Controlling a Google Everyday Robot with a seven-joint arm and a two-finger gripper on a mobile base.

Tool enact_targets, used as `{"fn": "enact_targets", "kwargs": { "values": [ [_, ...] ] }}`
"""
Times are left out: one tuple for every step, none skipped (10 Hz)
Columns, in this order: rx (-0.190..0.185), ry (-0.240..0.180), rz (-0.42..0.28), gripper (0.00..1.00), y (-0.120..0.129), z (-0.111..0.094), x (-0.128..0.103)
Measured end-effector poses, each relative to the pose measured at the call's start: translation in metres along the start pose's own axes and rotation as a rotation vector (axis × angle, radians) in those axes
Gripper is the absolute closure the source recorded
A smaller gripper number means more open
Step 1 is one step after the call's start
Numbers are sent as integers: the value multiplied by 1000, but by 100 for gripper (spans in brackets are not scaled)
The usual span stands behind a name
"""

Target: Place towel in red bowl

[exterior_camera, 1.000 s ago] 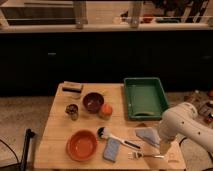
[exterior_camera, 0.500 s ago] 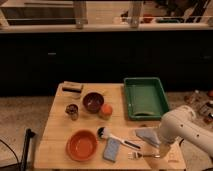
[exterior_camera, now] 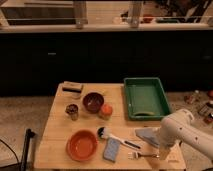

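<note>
Matt wood tbl (exterior_camera: 59, 142); cloth towel (exterior_camera: 146, 135); red bowl (exterior_camera: 82, 146) glossy, smooth; gripper (exterior_camera: 163, 152) w/ smooth white shell at towel.

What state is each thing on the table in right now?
towel: flat on table, outside any bowl, arm covering its right edge.
orange-red bowl: upright, empty.
dark maroon bowl: upright, looks empty.
green tray: flat on table.
small cup: upright.
end effector: low at table's front right, beside towel.

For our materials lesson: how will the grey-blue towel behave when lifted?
The towel lies thin and flat, so it probably droops limply and weighs little. Pushed, it would likely bunch rather than slide on the wooden table. The tool hovers near its right side.
</note>
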Motion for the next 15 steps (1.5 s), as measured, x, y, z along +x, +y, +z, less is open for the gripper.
{"fn": "enact_targets", "kwargs": {
  "values": [
    [10,-6,8,20,-3,-3,-1],
    [25,-19,13,20,-7,-8,-4],
    [40,-29,10,20,-12,-11,-8],
    [51,-39,3,20,-19,-11,-13],
    [60,-47,-7,20,-28,-10,-18],
    [68,-60,-26,20,-42,-7,-28],
    [70,-71,-35,20,-48,-2,-32],
    [72,-72,-41,20,-52,2,-32],
    [70,-77,-47,20,-56,7,-33],
    [68,-79,-51,20,-59,11,-34],
    [67,-83,-55,20,-62,13,-34],
    [64,-85,-53,20,-63,15,-32],
    [54,-83,-54,20,-62,17,-30],
    [49,-83,-57,23,-62,18,-30],
    [46,-81,-60,30,-62,19,-30]
  ]
}}
